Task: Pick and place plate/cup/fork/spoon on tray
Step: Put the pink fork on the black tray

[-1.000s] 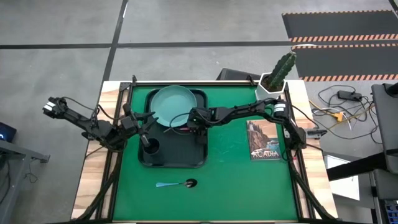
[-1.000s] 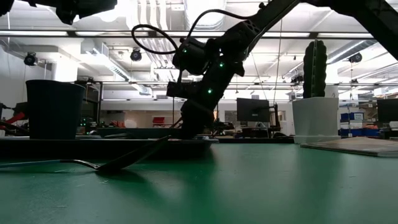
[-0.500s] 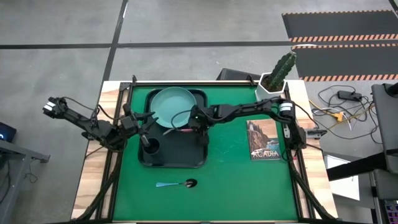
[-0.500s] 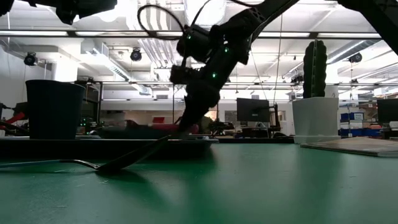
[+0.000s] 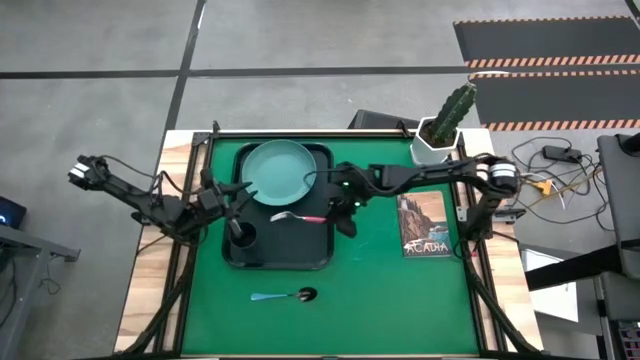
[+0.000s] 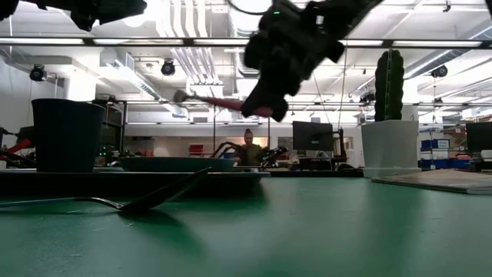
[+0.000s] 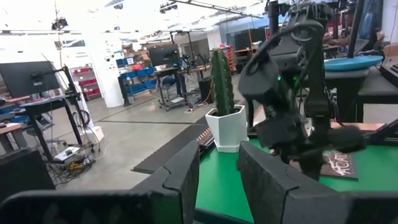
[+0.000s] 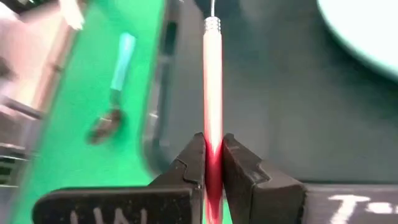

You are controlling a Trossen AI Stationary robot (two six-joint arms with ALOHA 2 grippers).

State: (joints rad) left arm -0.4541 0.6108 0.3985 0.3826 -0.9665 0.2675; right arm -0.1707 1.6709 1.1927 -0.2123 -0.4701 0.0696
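Looking straight down, we see a green mat covering the table [image 5: 400, 300], with the black tray [image 5: 285, 258] lying in the upper middle of the frame. The teal plate [image 5: 277, 170] sits in the tray's upper half, and the dark cup [image 5: 242, 235] stands in its lower left corner. The right gripper [image 5: 338, 213] reaches in from the right side of the frame and hangs over the tray's right edge, its fingers pinching the red handle of the fork [image 5: 300, 217]. The fork stretches left from the gripper, its silver tines over the middle of the tray, just below the plate. In the level view the fork [image 6: 223, 101] is lifted well above the tray, roughly level, with the gripper [image 6: 257, 110] clamped on its handle end in the upper middle of the frame. The right wrist camera shows the two fingers [image 8: 186, 163] pressed against the red handle, with the tray floor beneath. The spoon [image 5: 283, 296] with the blue handle lies on the mat in the lower middle of the overhead frame, below the tray and apart from it. The left gripper [image 5: 236, 200] waits at the tray's left edge, just above the cup; its fingers [image 7: 264, 177] are spread and hold nothing. A cactus in a white pot [image 5: 440, 125] stands at the upper right of the mat, and a printed card [image 5: 423, 224] lies to the right of the tray.
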